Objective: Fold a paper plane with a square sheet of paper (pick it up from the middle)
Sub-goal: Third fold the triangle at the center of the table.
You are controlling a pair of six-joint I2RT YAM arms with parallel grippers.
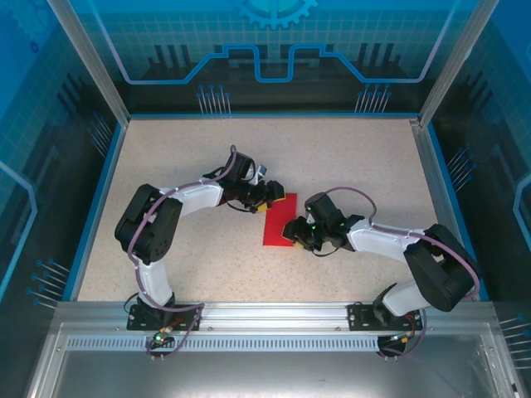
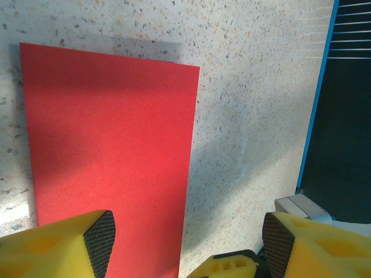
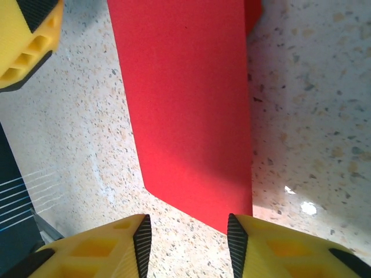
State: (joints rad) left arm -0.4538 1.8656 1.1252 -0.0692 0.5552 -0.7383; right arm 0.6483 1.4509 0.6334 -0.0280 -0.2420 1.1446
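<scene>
square sheet of paper [image 1: 280, 220]: flat on table [image 1: 348, 157] between the arms, apparently halved into a strip.
left gripper [image 2: 188, 246]: wide, empty, above one edge.
right gripper [image 3: 189, 240]: narrower gap at a corner, nothing clamped.
progress: early, judged; nose and wing folds outstanding.

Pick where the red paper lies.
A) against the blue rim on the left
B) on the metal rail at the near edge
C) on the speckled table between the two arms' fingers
C: the top view shows the red paper on the speckled table, with the left arm's fingers at its far end and the right arm's fingers at its near end.
</scene>
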